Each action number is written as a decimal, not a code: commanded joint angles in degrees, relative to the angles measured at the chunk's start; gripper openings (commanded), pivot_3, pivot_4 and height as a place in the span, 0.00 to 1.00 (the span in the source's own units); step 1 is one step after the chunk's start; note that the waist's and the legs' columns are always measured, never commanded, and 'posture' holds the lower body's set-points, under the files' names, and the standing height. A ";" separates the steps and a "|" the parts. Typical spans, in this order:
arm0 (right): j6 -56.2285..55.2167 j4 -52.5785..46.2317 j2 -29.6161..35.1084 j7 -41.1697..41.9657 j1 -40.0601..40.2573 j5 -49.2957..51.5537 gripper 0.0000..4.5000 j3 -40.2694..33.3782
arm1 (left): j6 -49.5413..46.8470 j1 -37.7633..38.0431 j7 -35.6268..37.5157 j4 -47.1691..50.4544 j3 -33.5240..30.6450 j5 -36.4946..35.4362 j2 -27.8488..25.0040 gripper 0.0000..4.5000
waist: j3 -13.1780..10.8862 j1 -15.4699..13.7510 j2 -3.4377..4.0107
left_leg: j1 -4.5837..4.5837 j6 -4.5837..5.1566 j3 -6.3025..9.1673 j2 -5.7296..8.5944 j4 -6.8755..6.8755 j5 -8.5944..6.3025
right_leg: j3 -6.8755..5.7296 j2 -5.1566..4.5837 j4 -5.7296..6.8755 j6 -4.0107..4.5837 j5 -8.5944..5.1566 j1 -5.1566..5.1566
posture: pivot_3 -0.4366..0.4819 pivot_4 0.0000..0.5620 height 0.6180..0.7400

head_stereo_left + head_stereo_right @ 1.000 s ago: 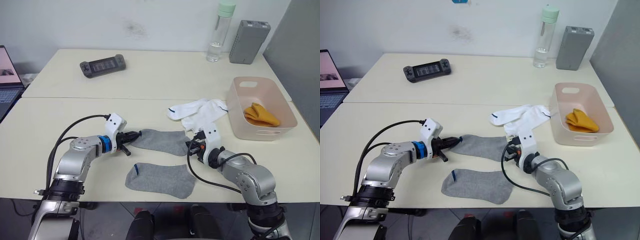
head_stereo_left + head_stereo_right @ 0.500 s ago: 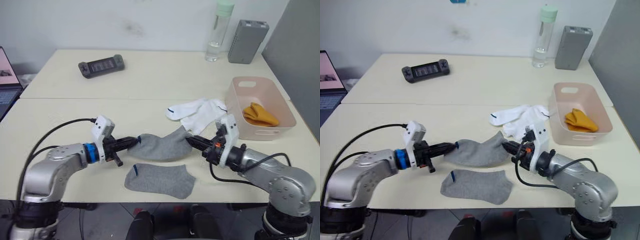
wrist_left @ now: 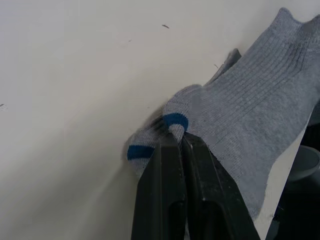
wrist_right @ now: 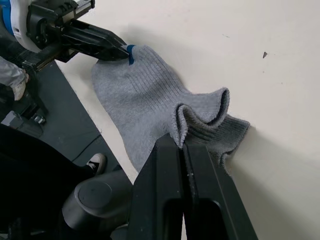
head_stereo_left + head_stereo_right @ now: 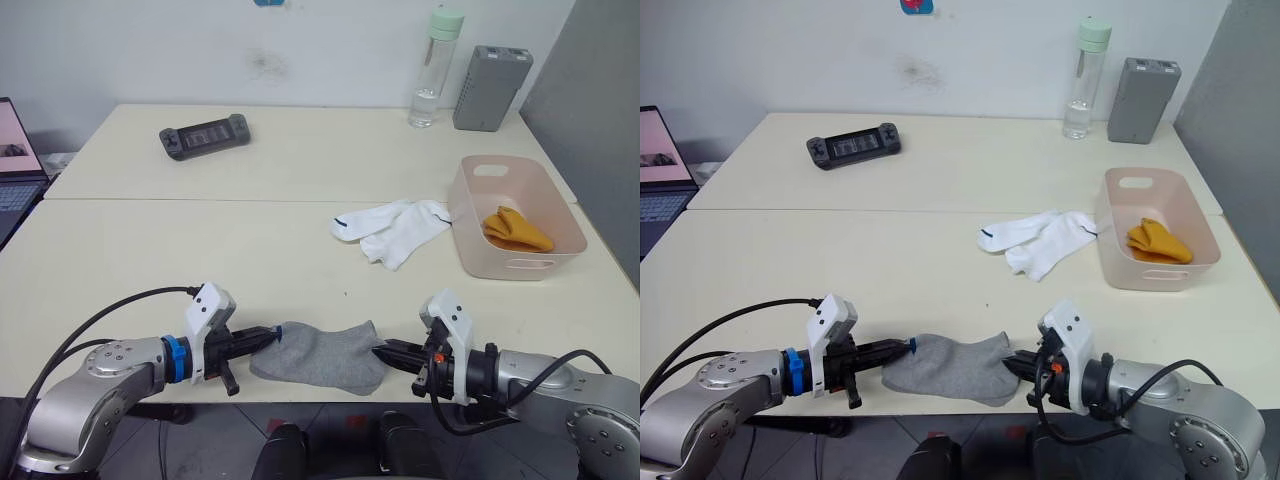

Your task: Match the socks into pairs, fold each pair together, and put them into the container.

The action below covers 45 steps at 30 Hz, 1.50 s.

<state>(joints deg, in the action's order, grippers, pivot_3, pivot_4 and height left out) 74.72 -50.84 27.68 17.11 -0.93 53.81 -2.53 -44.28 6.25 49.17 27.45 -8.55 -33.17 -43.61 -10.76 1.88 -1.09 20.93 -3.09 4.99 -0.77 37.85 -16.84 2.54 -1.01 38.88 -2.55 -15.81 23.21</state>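
Note:
A grey sock hangs stretched between my two grippers at the table's near edge, right over the second grey sock, whose blue-tabbed toe peeks out beneath. My left gripper is shut on the toe end. My right gripper is shut on the bunched cuff end. Two white socks with dark trim lie overlapped further back, to the right. Just right of them stands the pale pink container, with a folded orange pair inside.
At the back of the far table are a handheld game console, a clear water bottle and a grey box. A laptop sits at the left edge. A seam joins the two tables.
Both grippers have carried the grey sock toward the near edge and over the other grey sock. The head camera has also shifted.

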 commanded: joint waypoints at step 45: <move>-14.58 5.80 6.46 2.41 1.57 -19.06 0.17 15.46 | 1.07 -0.09 0.05 -1.18 9.61 5.81 -2.48 0.44 | 0.21 -0.04 0.11 | 0.01 0.00 -0.05 0.00 -0.07 -0.01 | 0.03 -0.03 -0.21 -0.07 -0.05 -0.03 | 0.48 0.27 1.00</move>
<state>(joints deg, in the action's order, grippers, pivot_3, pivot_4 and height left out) 60.55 -44.09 34.04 18.73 1.05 34.54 13.17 -41.30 4.90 48.37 25.44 -1.31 -26.19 -46.62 -10.55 1.84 -0.98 20.94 -3.10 4.94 -0.76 37.79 -16.85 2.57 -1.05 38.67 -2.62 -15.86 23.18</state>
